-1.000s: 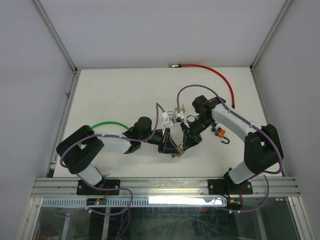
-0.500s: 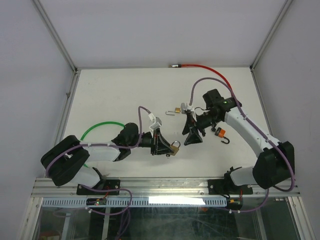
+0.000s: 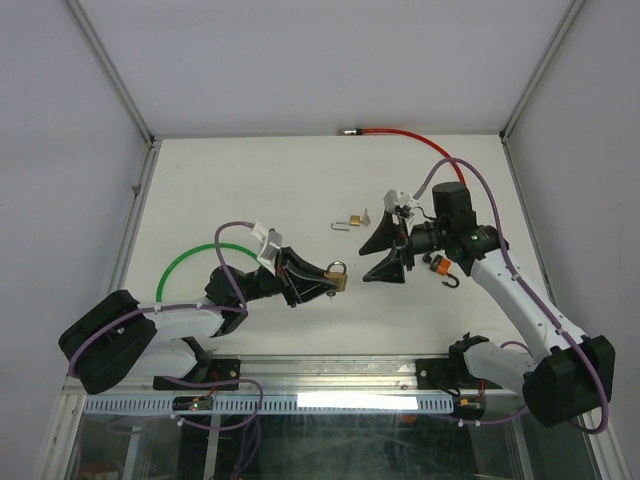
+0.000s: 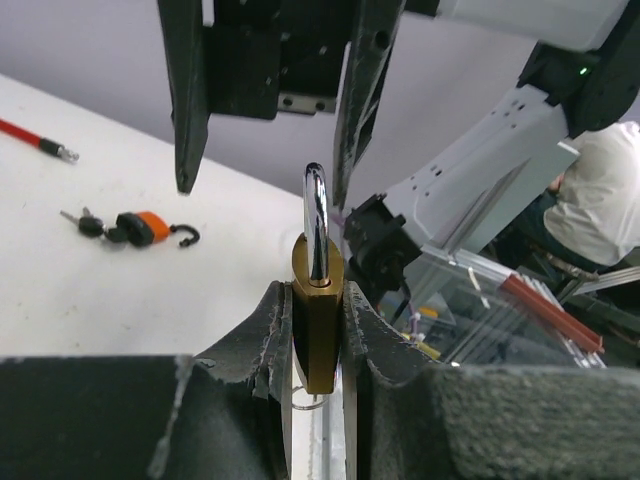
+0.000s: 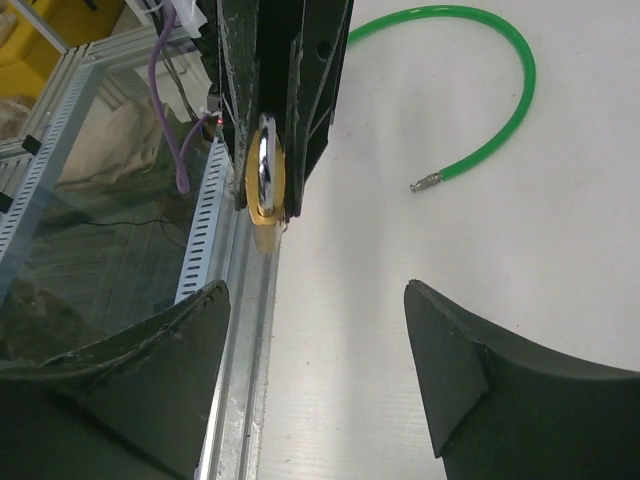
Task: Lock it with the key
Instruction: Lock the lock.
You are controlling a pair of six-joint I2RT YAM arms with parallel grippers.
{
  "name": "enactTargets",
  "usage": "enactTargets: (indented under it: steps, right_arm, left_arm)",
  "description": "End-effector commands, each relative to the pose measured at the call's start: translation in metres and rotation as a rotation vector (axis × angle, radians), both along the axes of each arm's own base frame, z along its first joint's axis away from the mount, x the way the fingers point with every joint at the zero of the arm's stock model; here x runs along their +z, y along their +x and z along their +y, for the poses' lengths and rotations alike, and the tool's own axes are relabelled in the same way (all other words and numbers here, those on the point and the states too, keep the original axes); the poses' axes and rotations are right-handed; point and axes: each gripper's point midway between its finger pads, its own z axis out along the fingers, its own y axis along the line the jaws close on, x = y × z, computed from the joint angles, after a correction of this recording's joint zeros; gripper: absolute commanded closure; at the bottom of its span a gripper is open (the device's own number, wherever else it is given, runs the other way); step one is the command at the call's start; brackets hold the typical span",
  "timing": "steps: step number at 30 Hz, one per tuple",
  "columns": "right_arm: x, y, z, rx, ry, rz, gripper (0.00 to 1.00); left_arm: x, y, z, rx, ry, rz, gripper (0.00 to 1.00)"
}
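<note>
Left hand (image 3: 325, 284): I held the brass padlock (image 4: 318, 290), shackle up.
Right hand (image 5: 312, 290): spread wide, empty, facing it.
Key: perhaps beneath the padlock; I couldn't tell.
Risk: the padlock could twist in my grip if pushed.

A: Lighting?
B: Bright, even, from overhead. The flat white tabletop (image 3: 220, 190) was nearly washed out and shadows were faint.
A: Sharpness?
B: Glare streaked the small brass padlock (image 4: 318, 310); the background was soft.
</note>
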Motion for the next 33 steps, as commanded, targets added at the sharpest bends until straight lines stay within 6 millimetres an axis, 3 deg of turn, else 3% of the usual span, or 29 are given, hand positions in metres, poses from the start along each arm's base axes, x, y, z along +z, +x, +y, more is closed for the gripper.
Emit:
enactTargets:
  steps: [1,4,12,22,23,24,33]
  right_arm:
    - [0.018,-0.001,0.008,0.028,0.115,0.022,0.28]
    - [0.005,-0.001,0.008,0.006,0.119,0.055,0.31]
    - [-0.002,-0.006,0.011,0.024,0.123,0.043,0.31]
    - [0.01,-0.004,0.013,0.035,0.132,0.061,0.33]
    - [-0.011,0.063,0.009,-0.256,0.04,-0.214,0.15]
    - [-0.012,0.077,0.006,-0.33,0.036,-0.243,0.11]
    - [-0.015,0.092,0.003,-0.429,0.056,-0.259,0.07]
  left_arm:
    - [0.054,-0.004,0.013,0.015,-0.213,-0.068,1.0]
    - [0.053,-0.001,0.008,0.005,-0.214,-0.047,1.0]
    - [0.042,0.007,-0.004,0.014,-0.195,-0.018,1.0]
    - [0.03,0.013,0.009,0.122,-0.14,-0.079,1.0]
    - [0.028,0.015,0.011,0.141,-0.128,-0.092,1.0]
    - [0.026,0.017,0.012,0.159,-0.116,-0.097,1.0]
    - [0.021,0.023,0.025,0.252,-0.096,-0.15,1.0]
